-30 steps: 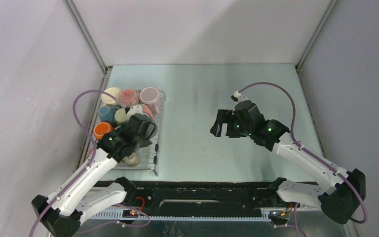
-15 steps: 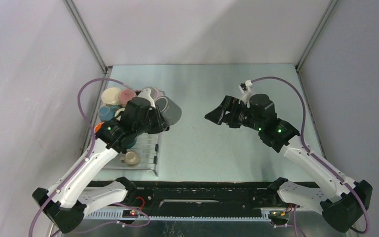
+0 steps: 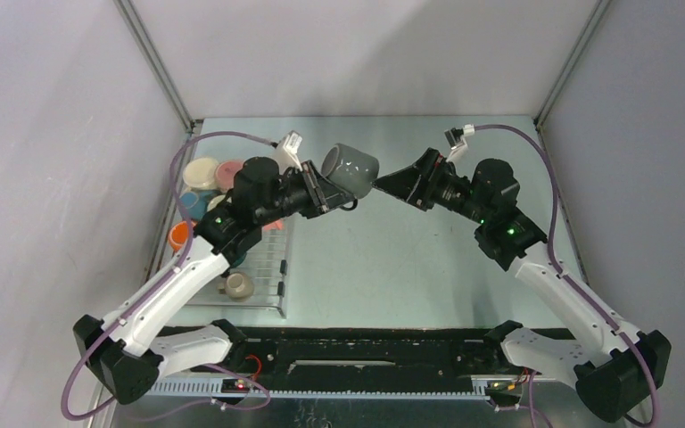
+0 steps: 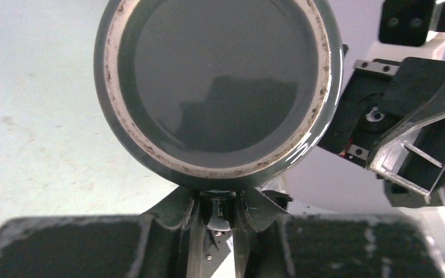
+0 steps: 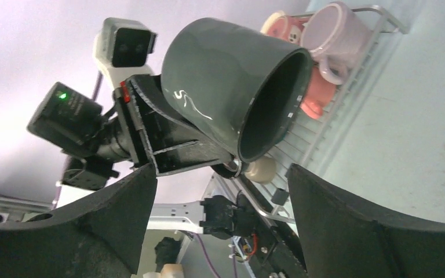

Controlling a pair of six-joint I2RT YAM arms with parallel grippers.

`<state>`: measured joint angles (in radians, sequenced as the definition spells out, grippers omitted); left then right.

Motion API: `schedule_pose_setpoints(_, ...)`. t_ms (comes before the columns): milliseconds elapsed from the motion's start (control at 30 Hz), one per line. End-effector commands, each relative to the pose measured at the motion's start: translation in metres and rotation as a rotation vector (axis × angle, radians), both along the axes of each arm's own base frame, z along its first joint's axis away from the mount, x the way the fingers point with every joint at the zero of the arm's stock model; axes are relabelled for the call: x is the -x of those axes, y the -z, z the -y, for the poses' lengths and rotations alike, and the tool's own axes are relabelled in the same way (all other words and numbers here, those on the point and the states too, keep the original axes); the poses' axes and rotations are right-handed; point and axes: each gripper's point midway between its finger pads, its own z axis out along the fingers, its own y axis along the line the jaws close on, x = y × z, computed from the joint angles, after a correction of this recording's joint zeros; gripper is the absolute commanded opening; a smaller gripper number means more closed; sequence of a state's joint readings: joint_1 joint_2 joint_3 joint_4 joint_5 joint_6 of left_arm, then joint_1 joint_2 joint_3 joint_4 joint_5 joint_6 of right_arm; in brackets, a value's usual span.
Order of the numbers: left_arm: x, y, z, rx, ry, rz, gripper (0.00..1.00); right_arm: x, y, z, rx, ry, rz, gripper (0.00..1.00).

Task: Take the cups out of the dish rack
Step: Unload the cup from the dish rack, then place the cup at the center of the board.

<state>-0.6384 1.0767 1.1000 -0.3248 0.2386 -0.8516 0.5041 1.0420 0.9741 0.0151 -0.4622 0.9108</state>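
Lifted clear of the rack since half a second ago, the dark grey glazed mug (image 3: 350, 169) now hangs in mid-air over the middle of the pale green desk (image 3: 410, 267). The right arm has swung in to meet it.

Nearest the bases, a small beige cup (image 3: 238, 285) lies at the near end of the silvery wire dish rack (image 3: 272, 267). The left arm crosses the rack's middle and hides most cups there. Among others, an orange cup (image 3: 178, 234), a light blue cup (image 3: 187, 205), a cream cup (image 3: 201, 171) and a pink cup (image 3: 230, 169) peek out.

The left end effector (image 3: 328, 192) is clenched on the grey mug, which lies on its side. Its ringed base fills the left wrist view (image 4: 217, 87) and its mouth faces the right wrist camera (image 5: 232, 98). The handle shows as a dark loop beside the fingers, but the exact grip is unclear.

The right end effector (image 3: 392, 183) is spread wide, its fingers (image 5: 347, 220) flanking the mouth. Contact cannot be made out.
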Motion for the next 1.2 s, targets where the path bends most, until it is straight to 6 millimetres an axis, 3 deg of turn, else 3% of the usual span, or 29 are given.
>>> schedule_pose_setpoints(0, 0.009, -0.072, 0.028, 0.234, 0.122, 0.133, 0.0, 0.006, -0.027, -0.006, -0.092, -0.054, 0.051, 0.88)
schedule_pose_setpoints(267, 0.019, -0.078, 0.046, 0.338, 0.208, 0.121, 0.0, 0.003, -0.038, -0.008, -0.147, -0.069, 0.055, 0.71)
schedule_pose_setpoints(700, 0.033, -0.066, 0.066, 0.419, 0.295, 0.049, 0.0, -0.002, -0.054, -0.002, -0.201, -0.018, 0.073, 0.47)
schedule_pose_setpoints(833, 0.035, -0.064, 0.067, 0.435, 0.305, 0.036, 0.0, -0.005, -0.052, 0.0, -0.197, 0.001, 0.066, 0.28)
schedule_pose_setpoints(967, 0.036, -0.057, 0.069, 0.44, 0.313, 0.013, 0.01, -0.007, -0.05, 0.002, -0.19, 0.024, 0.06, 0.0)
schedule_pose_setpoints(1000, 0.037, -0.054, 0.07, 0.44, 0.315, 0.006, 0.07, -0.008, -0.05, 0.002, -0.186, 0.032, 0.061, 0.0)
schedule_pose_setpoints(1167, 0.036, -0.038, 0.07, 0.418, 0.307, -0.028, 0.55, -0.01, -0.046, 0.008, -0.153, 0.086, 0.068, 0.0)
